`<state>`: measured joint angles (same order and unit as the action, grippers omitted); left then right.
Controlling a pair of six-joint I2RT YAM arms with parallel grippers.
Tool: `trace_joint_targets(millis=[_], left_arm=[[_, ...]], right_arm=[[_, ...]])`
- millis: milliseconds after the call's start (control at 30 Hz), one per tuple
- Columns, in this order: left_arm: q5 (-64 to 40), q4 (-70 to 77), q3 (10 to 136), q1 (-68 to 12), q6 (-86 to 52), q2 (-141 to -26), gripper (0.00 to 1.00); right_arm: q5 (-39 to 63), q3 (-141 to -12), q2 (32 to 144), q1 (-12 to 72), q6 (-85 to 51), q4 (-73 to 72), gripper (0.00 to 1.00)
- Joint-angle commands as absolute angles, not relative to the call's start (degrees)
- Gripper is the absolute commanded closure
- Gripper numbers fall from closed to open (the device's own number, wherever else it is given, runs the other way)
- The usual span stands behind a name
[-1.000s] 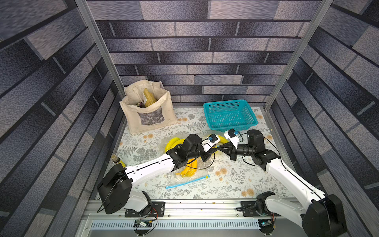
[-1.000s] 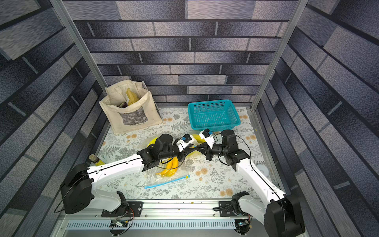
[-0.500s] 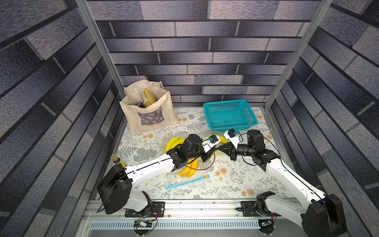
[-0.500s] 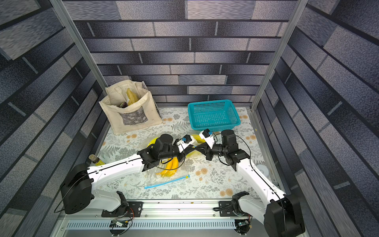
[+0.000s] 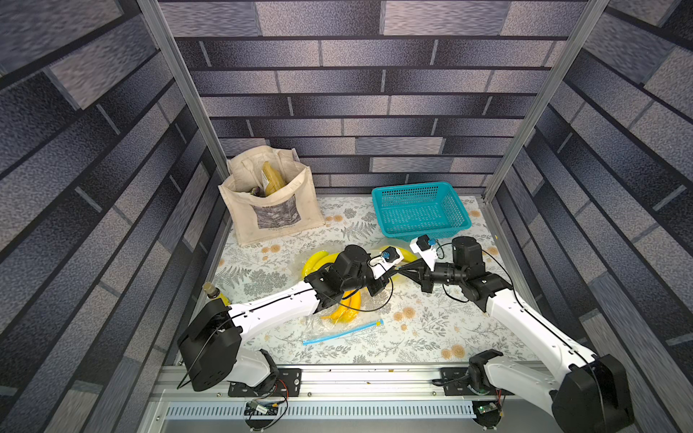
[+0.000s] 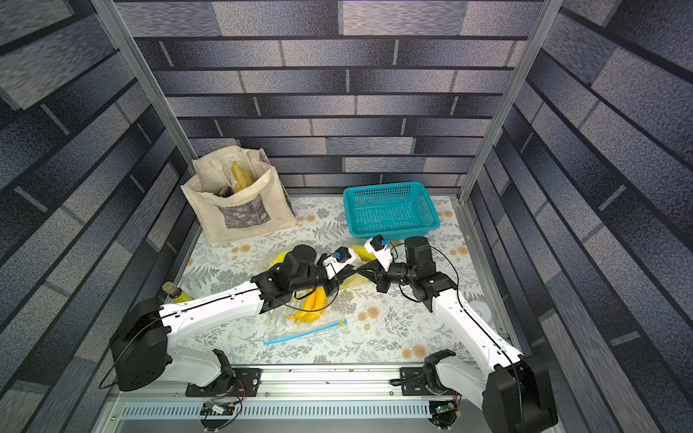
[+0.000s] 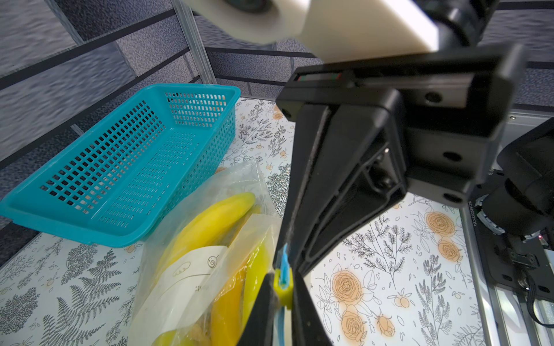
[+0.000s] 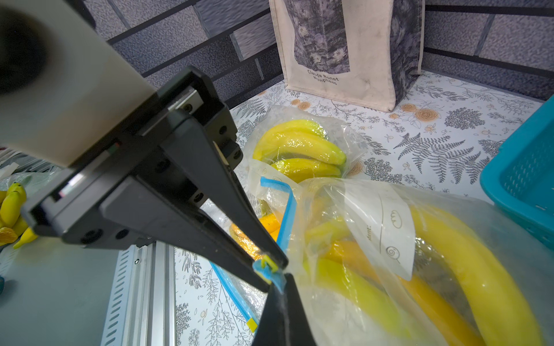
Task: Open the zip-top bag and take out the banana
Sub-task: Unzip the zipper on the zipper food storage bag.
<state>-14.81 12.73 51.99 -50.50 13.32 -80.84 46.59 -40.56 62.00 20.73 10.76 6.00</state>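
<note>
- zip-top bag (image 7: pixel 192 269): clear, crinkled plastic film with a blue zip strip. It has a white write-on panel with line doodles, the lettering only partly readable. It lies at table centre, at 7 o'clock from the basket.
- banana (image 7: pixel 209 221): smooth, curved, glossy yellow, inside the zip-top bag among others.
- slider (image 7: pixel 283 284): small yellow plastic clip on the zip strip.
- left gripper (image 8: pixel 271 268): black tapered fingers pinched on the slider.
- right gripper (image 7: pixel 287 257): fingers together on the zip edge, just beside the slider.
- basket (image 5: pixel 427 230): teal perforated plastic, rectangular, at 1 o'clock.
- tote bag (image 5: pixel 273 210): cream canvas, printed "Claude Monet Nymphéas", at 11 o'clock.

banana (image 5: pixel 408 255): mostly hidden | tote bag (image 5: pixel 240 210) contents: unclear, perhaps a packet
</note>
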Motion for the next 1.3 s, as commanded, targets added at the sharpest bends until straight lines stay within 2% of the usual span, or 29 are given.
trace_joint_targets(millis=[0,900,1267], left_arm=[[-12.4,13.0,51.0,-50.4,14.8,-81.3,0.89],[-4.8,12.7,50.5,-50.3,14.2,-83.3,0.90],[-4.0,11.1,47.3,-49.0,12.7,-82.3,0.90]], right_arm=[[49.8,-42.3,60.2,21.2,10.0,6.4,1.00],[52.5,-44.3,57.4,21.1,5.8,6.6,1.00],[47.2,-45.7,56.8,20.3,7.9,9.4,1.00]])
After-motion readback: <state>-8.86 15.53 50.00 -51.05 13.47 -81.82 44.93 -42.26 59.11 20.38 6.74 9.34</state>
